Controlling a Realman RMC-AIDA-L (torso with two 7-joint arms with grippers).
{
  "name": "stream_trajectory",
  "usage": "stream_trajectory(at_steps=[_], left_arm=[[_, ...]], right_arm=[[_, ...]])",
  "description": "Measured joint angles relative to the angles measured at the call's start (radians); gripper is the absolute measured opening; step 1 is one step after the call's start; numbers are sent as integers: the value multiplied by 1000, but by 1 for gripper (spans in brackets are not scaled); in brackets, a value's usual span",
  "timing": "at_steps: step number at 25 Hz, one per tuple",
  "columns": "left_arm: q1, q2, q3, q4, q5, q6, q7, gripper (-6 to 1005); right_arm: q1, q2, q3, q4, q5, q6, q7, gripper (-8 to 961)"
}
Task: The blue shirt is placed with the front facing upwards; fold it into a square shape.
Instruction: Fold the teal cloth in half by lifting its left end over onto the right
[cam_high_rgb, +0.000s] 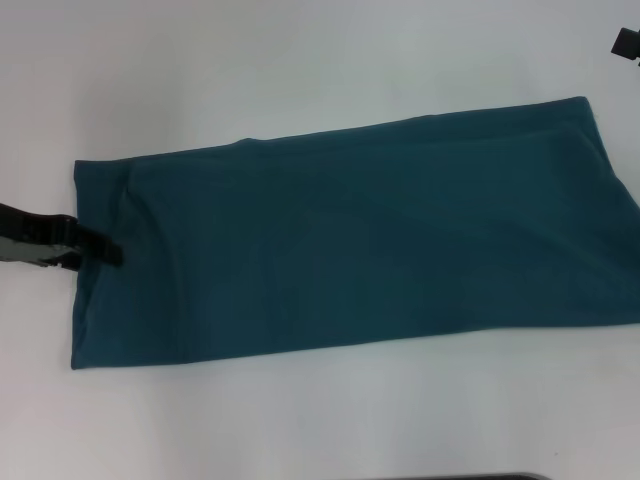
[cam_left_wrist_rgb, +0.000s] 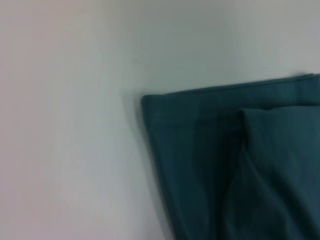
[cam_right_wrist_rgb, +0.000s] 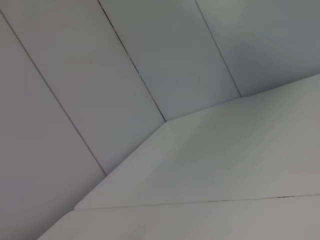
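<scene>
The dark teal-blue cotton shirt, folded into a long band, runs lengthwise away from the left tool at its near short edge, grip unclear.

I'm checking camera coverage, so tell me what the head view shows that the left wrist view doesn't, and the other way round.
Only the head view shows most of the blue shirt folded into a long strip, the left claw at its left edge, and a bit of the right claw at the top right corner. Only the left wrist view shows, close up, a folded layer lying on top near one corner of the shirt. Both show teal fabric on the white table.
</scene>
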Motion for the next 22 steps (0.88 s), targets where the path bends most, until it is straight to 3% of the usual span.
stream_trajectory(at_steps=[22], left_arm=[[-26,-13,0,0,-2,5,12,589]], right_arm=[[-1,0,0,0,0,-1,-2,683]])
